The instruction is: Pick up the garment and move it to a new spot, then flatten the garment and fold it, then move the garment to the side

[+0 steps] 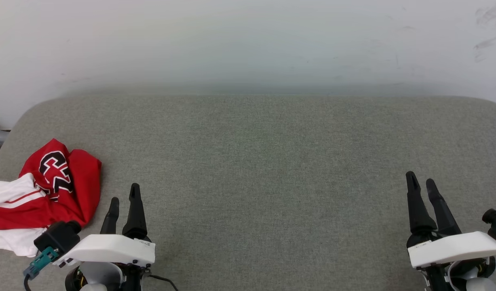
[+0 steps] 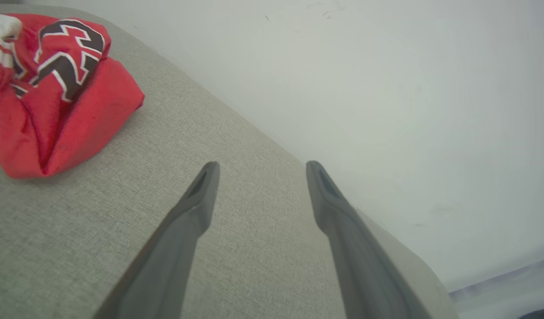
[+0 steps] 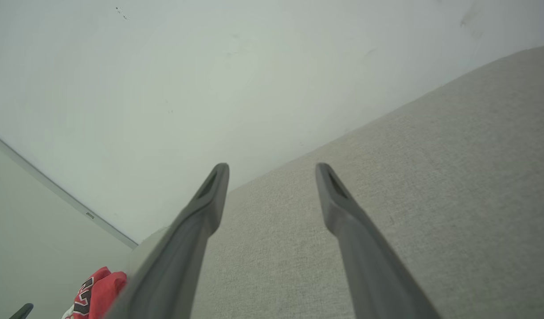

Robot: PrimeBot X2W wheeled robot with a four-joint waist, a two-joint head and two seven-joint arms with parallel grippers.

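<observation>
- Red cloth with white sleeves is seen bunched at the near left of the grey fabric surface [image 1: 248,161]. This is the garment [image 1: 49,190], crumpled, with its black-and-white logo [image 1: 55,171] turned up.
- The left fingers [image 1: 134,210] are spread apart and empty. They are held just beside the garment's right edge and are not touching it.
- In the left wrist view the garment [image 2: 54,97] lies up and to the left of those fingers [image 2: 196,208].
- The right fingers [image 1: 417,206] are likewise spread and empty, well apart from the garment, over bare fabric at the near right.
- The step in hand is judged to be the first pick-up; nothing has yet been lifted, flattened or folded.
- The grasp would best be made by the left fingers, being the nearer. They should be turned toward the heap and lowered onto a raised fold, so that cloth is caught and the surface weave is not pinched.
- A hold near a shoulder or the collar would be preferred, since a hold in the middle of the bundle would leave it balled when set down. Which part is which cannot be told from the crumple.
- The wide bare middle of the surface is suggested as the new spot, within reach of both arms for spreading.
- The garment runs out of the head view at the left, so its full extent cannot be told. The lift should be high enough for trailing cloth to clear.
</observation>
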